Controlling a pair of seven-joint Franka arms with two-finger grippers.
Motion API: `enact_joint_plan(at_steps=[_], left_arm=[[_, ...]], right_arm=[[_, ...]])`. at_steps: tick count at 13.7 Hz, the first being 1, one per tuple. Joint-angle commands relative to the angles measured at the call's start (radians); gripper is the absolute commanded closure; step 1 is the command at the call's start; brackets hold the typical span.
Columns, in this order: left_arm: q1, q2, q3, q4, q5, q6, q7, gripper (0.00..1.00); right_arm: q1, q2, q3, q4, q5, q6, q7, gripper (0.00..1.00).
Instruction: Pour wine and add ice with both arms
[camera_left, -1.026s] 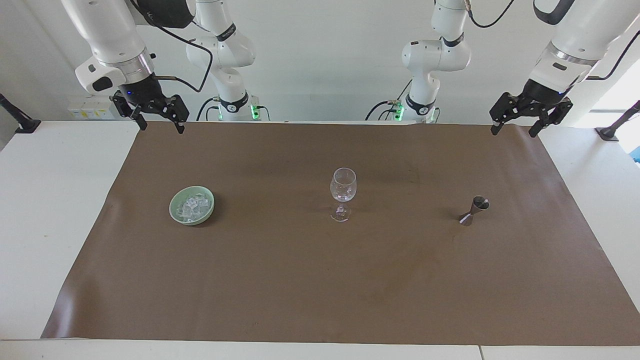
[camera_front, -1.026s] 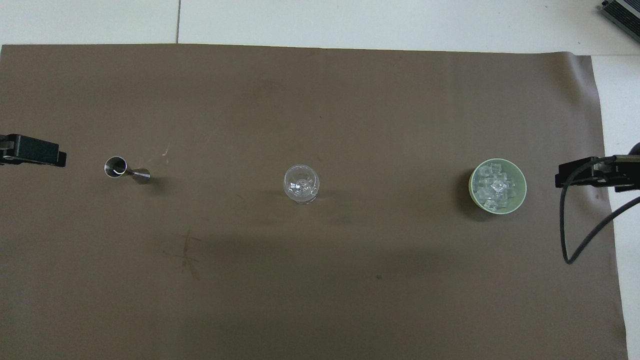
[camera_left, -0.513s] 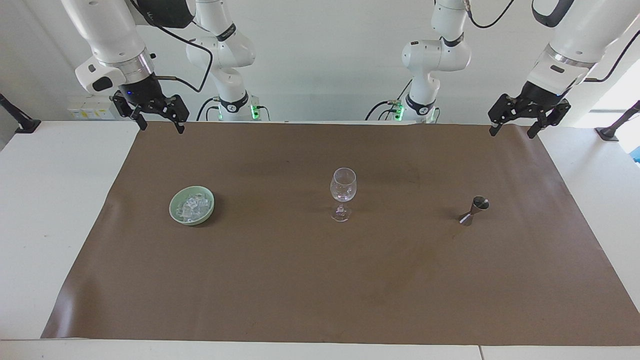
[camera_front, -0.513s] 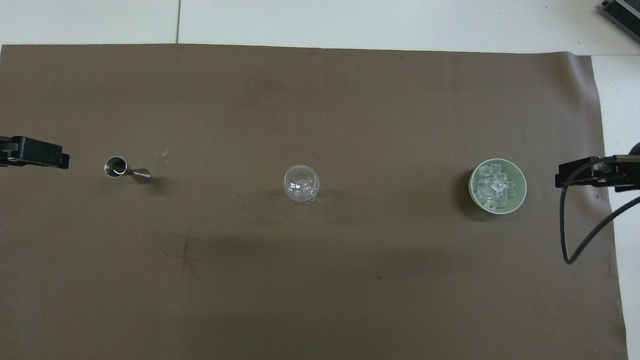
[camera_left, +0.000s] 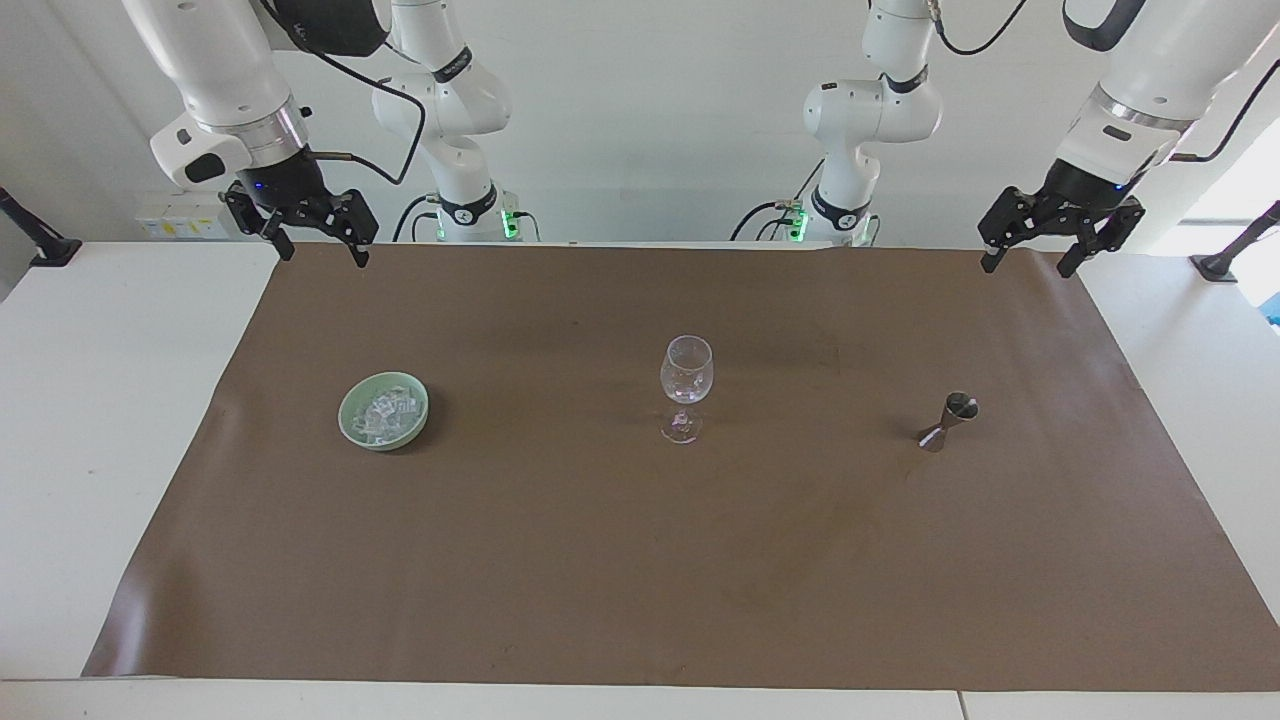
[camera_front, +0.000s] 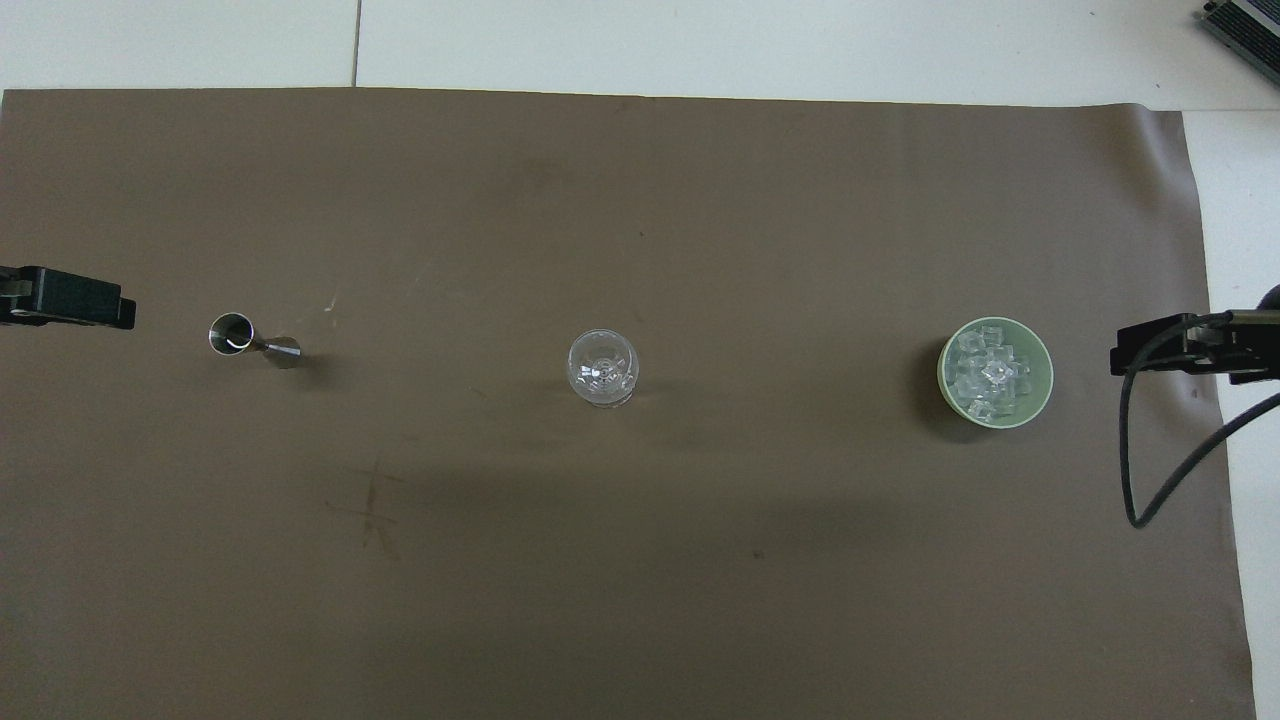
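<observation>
Jigger (camera_left: 948, 421), wine glass (camera_left: 686, 386) and bowl (camera_left: 352, 425) of ice (camera_left: 386, 414) stand in a row, one source per arm; left gripper (camera_left: 1031, 261) and right gripper (camera_left: 324, 252), both spread empty, hang over the mat's (camera_left: 640, 580) left and right ends

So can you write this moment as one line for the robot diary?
left tool: open, raised, empty | right tool: open, raised, empty | ice: in bowl | glass: upright | measuring cup: upright

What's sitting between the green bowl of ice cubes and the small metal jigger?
Only the clear stemmed wine glass, upright between the green bowl and the metal jigger; the overhead view shows it best.
</observation>
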Motion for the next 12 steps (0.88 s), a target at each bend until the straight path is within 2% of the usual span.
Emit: enact_joint_plan(at_steps=[1,12], left_arm=[[0.004,-0.030,-0.001,-0.040,0.002,0.028,0.005,0.00],[0.006,-0.012,-0.002,-0.001,-0.007,0.017,0.005,0.00]], right_arm=[[-0.005,-0.023,0.002,-0.023,0.000,-0.002,-0.028,0.00],[-0.005,-0.023,0.002,-0.023,0.000,-0.002,-0.028,0.00]])
